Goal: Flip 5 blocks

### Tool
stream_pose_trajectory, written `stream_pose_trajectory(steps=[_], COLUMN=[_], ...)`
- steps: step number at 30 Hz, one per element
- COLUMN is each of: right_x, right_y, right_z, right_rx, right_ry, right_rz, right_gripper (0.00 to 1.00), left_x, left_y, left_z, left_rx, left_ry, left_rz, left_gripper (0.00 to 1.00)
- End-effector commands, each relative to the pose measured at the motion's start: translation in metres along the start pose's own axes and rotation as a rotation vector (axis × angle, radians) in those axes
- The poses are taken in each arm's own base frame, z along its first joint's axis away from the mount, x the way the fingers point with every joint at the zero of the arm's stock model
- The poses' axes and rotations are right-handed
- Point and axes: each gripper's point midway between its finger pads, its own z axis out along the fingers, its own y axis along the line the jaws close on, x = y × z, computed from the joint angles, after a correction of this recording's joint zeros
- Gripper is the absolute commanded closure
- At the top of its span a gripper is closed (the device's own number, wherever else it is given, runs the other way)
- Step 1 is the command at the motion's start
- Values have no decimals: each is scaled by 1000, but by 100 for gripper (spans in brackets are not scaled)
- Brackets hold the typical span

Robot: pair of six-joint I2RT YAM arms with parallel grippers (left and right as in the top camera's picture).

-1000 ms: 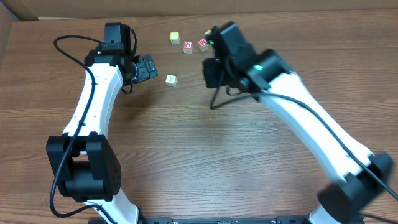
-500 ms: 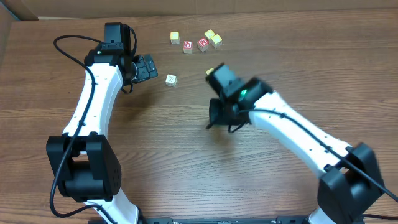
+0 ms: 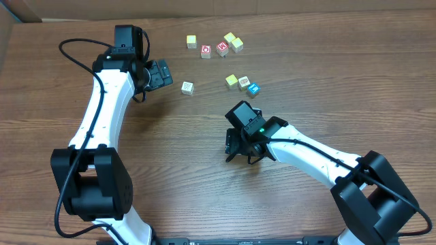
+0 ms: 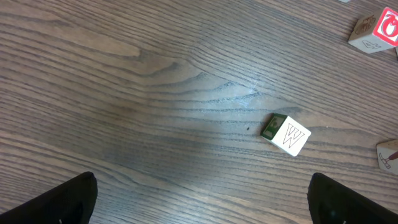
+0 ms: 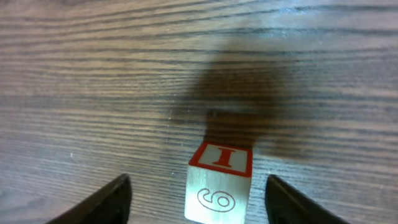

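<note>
Standing on the counter [image 5: 93, 74] between the right jaws is a block with a red-framed I on one side — the jaws are parted, with a gap on either side. The left jaws are held wide apart and empty, a W block [image 4: 287, 134] lying ahead. A yellow block [image 3: 231, 81], a grey-patterned block [image 3: 244, 83] and a blue block [image 3: 253, 89] are grouped beyond the right arm [image 3: 306, 153].

The table [image 3: 204, 170] is lit evenly and fairly brightly from above, and a faint glare is seen on the wood. Only soft shadows are cast beside the arms in the overhead view. In the right wrist view a dark, diffuse shadow is thrown across the grain (softened nearest the lens), and the right gripper [image 5: 198, 200] is rendered blurred, unlike the left gripper [image 4: 199, 199].
</note>
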Motion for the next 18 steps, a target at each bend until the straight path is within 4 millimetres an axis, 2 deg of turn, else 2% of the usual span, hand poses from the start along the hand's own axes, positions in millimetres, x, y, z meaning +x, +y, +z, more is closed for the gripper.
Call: stream_pose_trajectory(steps=[1,6,12,18], right_x=[-2,0,7,1], right_y=[0,0,2,-5], right_z=[-2,-2,-2,-2], right_rx=[6,2,-4,38], right_ry=[-20,-8,19,-19], right_rz=[0,0,-7,-7], right_gripper=[25,26,45,51], left_x=[-6,-6,-6,-6], left_y=[-2,-2,-2,-2], left_z=[-1,-1,-1,-1], left_rx=[-5,-6,-6,-6], left_ry=[-16,-16,-16,-16], left_rz=[-19,-19,-19,-19], left_gripper=[0,0,0,0])
